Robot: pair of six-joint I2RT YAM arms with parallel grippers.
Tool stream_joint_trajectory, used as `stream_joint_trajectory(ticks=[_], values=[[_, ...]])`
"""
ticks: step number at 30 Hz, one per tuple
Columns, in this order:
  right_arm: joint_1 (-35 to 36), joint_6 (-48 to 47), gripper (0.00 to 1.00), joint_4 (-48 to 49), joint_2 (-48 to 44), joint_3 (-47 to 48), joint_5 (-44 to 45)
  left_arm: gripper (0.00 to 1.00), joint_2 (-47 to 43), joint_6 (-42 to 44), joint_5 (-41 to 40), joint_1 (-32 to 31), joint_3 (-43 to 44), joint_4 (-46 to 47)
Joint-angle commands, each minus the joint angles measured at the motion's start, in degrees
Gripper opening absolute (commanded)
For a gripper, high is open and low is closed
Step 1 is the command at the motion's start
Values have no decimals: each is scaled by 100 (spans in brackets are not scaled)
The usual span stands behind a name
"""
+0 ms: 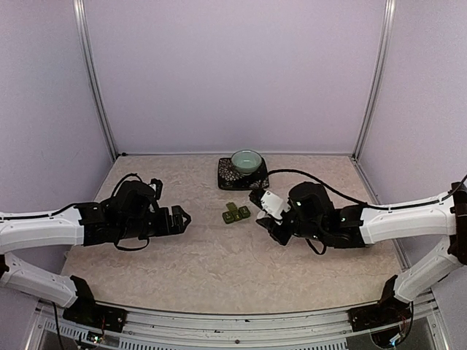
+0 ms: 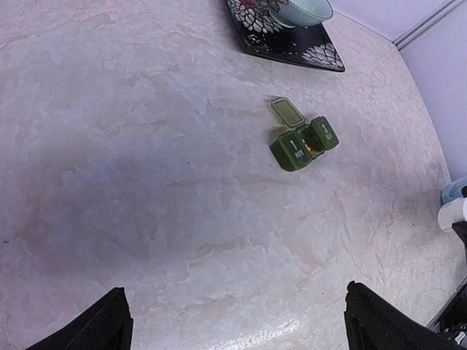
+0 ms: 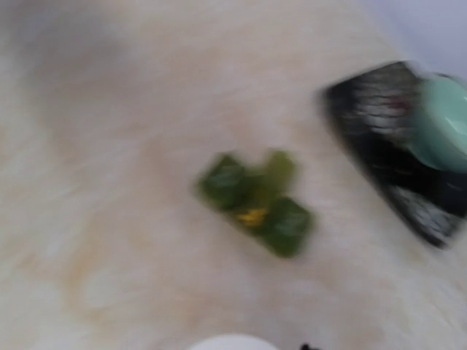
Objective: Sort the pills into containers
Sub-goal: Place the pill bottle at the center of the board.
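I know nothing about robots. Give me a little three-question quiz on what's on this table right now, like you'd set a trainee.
1. True or false: the teal bowl sits straight on the bare table.
2. How many lids on the green container strip stand open? A) none B) one C) all three
3. Fill in: the left gripper has its jaws ____ and holds nothing.

Key
1. False: it rests on a dark patterned mat.
2. B: only the middle lid is flipped back.
3. open
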Motion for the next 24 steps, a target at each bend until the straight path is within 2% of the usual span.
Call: stream_joint_trajectory(ticks=[1, 6, 13, 18, 24], values=[[-526, 967, 9, 2277, -308, -961, 303, 99, 628, 443, 271, 344, 519, 594], [-987, 1495, 10, 3492, -171, -1678, 470, 99, 1814, 690, 1109, 939, 1044, 1558], [-1224, 2064, 11, 4422, 245, -2155, 584, 99, 3430, 1062, 1750, 922, 2116, 1980], [-1273, 2435, 12, 4672, 604, -2242, 636, 99, 3938, 1160, 1812, 837, 2283, 2055], [-1276, 2821, 13, 4836, 1028, -2284, 596, 99, 4010, 1412, 1472, 629, 2464, 1770]])
